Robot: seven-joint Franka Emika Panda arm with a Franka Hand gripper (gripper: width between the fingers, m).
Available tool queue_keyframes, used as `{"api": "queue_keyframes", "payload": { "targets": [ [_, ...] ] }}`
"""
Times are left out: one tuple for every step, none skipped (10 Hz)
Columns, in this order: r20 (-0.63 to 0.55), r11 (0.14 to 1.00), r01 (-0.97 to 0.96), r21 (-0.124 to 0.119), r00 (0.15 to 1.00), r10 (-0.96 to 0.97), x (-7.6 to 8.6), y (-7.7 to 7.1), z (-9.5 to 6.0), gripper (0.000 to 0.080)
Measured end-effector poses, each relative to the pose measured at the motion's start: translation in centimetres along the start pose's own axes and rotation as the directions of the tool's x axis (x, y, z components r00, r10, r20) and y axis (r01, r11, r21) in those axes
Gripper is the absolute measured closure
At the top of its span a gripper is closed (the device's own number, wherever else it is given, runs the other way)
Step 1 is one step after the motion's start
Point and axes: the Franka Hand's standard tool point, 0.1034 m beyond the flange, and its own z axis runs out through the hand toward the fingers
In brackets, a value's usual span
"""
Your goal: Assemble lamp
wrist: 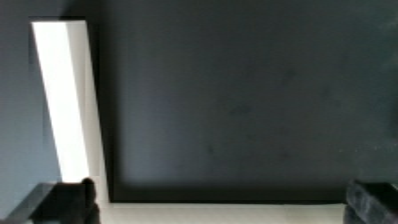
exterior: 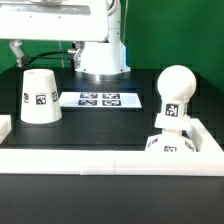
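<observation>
The lamp shade (exterior: 40, 97), a white truncated cone with a tag, stands wide end down on the black table at the exterior view's left. The ball-topped bulb (exterior: 174, 98) stands upright at the right, directly over the tagged base (exterior: 167, 144), which sits by the right rail; I cannot tell whether the bulb is seated in it. My gripper (exterior: 15, 50) hangs high at the far left, in front of the shade, with both fingers in view. In the wrist view the gripper (wrist: 221, 205) is open and empty, with dark fingertips (wrist: 68, 203) far apart over a corner of the white rail (wrist: 68, 100).
The marker board (exterior: 98, 99) lies flat in the middle, in front of the white robot pedestal (exterior: 100, 60). A white rail (exterior: 110, 160) runs along the table's front and sides. The green backdrop is behind.
</observation>
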Motion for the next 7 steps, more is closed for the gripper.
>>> {"api": "queue_keyframes", "payload": {
  "targets": [
    [0.000,1.000,0.003,0.000,1.000,-0.003,0.0,0.0,0.0,0.0100],
    [0.001,1.000,0.002,0.000,1.000,-0.002,0.0,0.0,0.0,0.0100],
    [0.002,1.000,0.004,0.001,1.000,-0.004,-0.4,-0.1,0.1,0.0100],
    [0.010,1.000,0.001,0.005,1.000,-0.001,-1.2,-0.2,0.2,0.0100],
    [0.010,1.000,-0.003,0.007,1.000,0.003,-2.3,-0.2,0.4,0.0100],
    [0.013,1.000,-0.010,0.012,1.000,0.010,-3.9,-0.2,0.5,0.0100],
    [0.022,1.000,-0.016,0.018,1.000,0.016,-5.2,-0.2,0.5,0.0100]
  ]
}}
